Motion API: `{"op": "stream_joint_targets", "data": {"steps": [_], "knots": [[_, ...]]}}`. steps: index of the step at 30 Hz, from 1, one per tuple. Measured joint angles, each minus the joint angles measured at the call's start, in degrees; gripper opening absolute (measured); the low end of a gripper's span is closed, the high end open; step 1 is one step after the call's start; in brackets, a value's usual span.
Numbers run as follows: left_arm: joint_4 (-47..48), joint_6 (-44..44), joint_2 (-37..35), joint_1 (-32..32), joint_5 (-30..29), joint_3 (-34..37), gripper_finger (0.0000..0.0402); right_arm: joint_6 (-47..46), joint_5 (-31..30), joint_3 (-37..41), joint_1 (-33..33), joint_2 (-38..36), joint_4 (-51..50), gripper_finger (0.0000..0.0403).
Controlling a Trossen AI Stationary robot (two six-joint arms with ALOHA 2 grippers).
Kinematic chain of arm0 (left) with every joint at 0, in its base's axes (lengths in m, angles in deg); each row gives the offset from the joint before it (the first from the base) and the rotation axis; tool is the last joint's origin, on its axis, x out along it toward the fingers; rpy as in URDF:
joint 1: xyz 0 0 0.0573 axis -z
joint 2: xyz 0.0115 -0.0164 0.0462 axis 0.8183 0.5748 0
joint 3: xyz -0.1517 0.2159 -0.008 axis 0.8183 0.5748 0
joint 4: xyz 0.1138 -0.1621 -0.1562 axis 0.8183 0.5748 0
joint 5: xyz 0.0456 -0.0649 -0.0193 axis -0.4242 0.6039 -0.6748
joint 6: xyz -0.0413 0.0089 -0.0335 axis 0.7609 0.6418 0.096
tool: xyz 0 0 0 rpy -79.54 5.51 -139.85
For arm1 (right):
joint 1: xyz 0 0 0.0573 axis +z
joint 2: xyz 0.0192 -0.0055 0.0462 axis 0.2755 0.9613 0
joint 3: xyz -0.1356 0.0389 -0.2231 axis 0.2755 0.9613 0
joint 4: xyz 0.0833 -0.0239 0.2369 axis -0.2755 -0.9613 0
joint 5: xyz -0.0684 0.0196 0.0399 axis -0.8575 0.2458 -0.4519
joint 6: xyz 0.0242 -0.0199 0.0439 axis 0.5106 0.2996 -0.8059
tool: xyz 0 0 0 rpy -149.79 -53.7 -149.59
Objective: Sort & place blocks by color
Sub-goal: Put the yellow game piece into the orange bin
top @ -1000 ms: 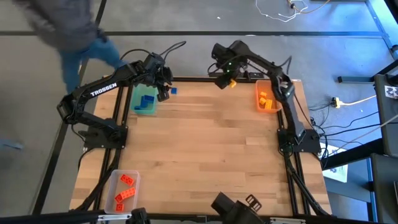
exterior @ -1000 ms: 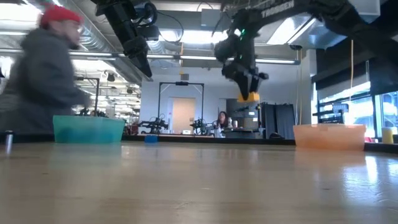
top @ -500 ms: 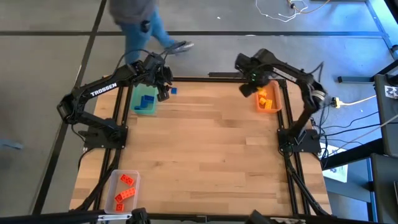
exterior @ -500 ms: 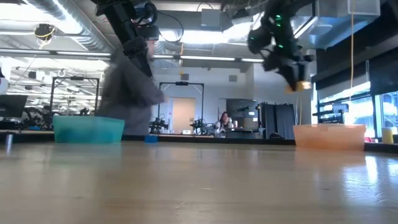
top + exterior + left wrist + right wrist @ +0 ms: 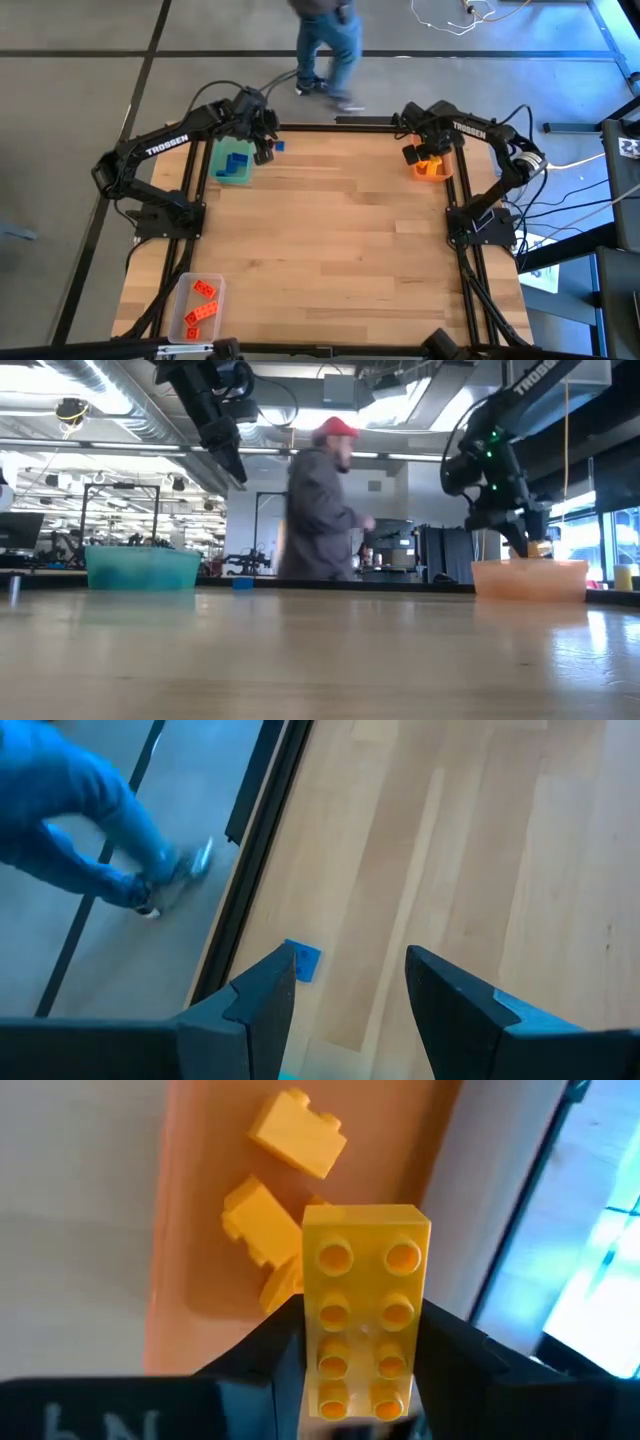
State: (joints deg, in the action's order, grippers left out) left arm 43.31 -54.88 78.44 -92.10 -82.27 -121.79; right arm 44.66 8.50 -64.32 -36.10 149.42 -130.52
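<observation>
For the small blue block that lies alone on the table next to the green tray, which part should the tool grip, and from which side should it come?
Probably from straight above, closing on two opposite flat sides. The blue block lies flat on the wood, apart from the green tray, so its sides seem free. The left tool is open nearby. The stud detail is too small to see, so its top cannot be judged.

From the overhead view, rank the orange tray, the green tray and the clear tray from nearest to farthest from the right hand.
1. The orange tray: at the far right corner, directly under the right hand, which holds a yellow block above it.
2. The green tray: at the far left corner, across the table.
3. The clear tray: at the near left corner, diagonally opposite.
</observation>
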Motion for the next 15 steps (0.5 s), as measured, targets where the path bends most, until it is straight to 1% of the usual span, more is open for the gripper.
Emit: {"op": "stream_joint_targets", "data": {"steps": [2, 5, 9, 15], "knots": [[0.00, 0.00, 0.00, 0.52, 0.01, 0.00, 0.0181, -0.95, 0.20, 1.55, -0.68, 0.00, 2.74, 0.0147], [0.00, -0.02, 0.00, 1.21, 0.01, 0.00, 0.0181, -1.18, 0.42, 2.80, -0.78, 0.00, 5.93, 0.0177], [0.00, -0.01, 0.00, 1.79, 0.02, 0.00, 0.0181, -2.24, 0.44, 3.07, -0.96, 0.00, 6.95, 0.0212], [0.00, 0.04, 0.00, 1.79, 0.00, 0.00, 0.0181, -2.48, 0.44, 3.07, -0.96, 0.00, 7.27, 0.0222]]}}
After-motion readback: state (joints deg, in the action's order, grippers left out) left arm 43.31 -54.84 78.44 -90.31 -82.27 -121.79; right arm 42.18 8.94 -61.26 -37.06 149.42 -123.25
